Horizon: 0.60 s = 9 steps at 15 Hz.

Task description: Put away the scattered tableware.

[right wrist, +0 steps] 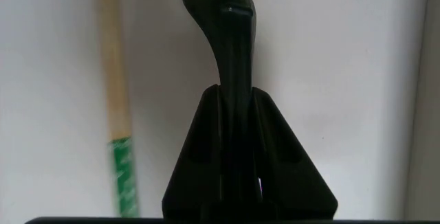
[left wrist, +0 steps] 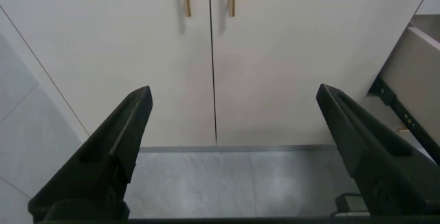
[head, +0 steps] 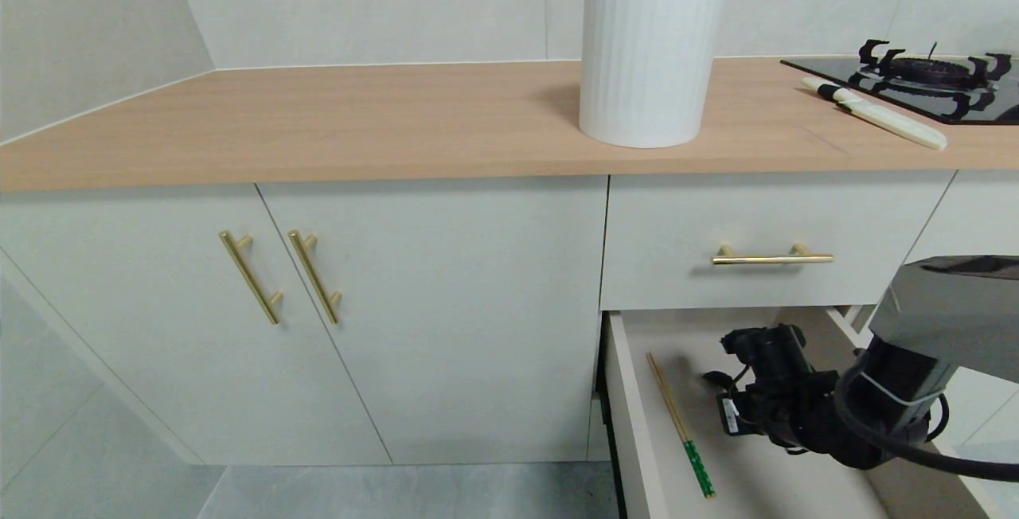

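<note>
**Black spoon: release into the drawer**

Black jaws of the left gripper (left wrist: pixel 234 93) stand wide apart and empty, left of the open drawer (head: pixel 637 423). Inside the drawer, one pair of chopsticks (head: pixel 679 423) lies along its left wall. Just right of them, the right gripper (right wrist: pixel 236 97) is clamped on one spoon (right wrist: pixel 227 52) over the drawer floor. Lower the spoon until nearly flat, parallel to the chopsticks and clear of them, then open. One knife (head: pixel 876 115) lies on the surface above the drawer, to its right.
</note>
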Available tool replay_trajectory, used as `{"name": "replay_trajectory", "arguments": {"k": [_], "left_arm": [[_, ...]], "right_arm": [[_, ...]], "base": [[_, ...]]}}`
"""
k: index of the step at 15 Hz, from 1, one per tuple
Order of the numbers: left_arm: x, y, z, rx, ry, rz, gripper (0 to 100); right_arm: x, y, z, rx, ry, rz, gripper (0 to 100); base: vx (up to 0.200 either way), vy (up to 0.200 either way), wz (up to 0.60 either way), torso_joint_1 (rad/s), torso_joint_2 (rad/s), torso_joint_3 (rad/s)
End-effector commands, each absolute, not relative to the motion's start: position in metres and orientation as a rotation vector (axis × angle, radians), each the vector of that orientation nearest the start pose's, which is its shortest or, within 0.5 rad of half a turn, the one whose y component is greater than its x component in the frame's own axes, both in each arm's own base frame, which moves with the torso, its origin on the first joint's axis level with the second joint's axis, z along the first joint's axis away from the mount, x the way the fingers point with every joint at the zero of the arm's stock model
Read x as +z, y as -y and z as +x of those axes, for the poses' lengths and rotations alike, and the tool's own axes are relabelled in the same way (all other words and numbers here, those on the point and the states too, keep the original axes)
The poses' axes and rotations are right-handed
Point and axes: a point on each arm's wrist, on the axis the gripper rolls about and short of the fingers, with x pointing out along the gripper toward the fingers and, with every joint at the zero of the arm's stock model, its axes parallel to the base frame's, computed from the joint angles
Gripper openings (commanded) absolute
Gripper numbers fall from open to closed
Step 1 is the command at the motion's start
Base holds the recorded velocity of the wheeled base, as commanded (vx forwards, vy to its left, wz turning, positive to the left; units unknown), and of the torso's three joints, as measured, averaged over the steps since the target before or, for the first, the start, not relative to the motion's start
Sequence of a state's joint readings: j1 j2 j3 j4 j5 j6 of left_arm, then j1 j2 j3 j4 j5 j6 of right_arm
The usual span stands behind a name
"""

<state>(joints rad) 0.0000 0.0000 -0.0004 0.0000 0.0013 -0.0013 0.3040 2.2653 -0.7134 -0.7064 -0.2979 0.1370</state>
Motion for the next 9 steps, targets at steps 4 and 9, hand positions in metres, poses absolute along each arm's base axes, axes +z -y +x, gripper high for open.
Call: {"name": "replay_trajectory", "arguments": {"k": [4,9], "left_arm": [[0.0755,0.0,-0.0228,0.002,0.0,-0.002,100],[0.0755,0.0,-0.0228,0.002,0.0,-0.002,100]], "right_arm": [[-0.0345,-0.0946,0.3244,-0.057,-0.839,-0.136,0],[-0.0348,-0.0942,0.3249,-0.059,-0.839,-0.135,0]], "base": [[0.0,0.0,0.0,0.0,0.0,0.0],[0.0,0.0,0.0,0.0,0.0,0.0]]}}
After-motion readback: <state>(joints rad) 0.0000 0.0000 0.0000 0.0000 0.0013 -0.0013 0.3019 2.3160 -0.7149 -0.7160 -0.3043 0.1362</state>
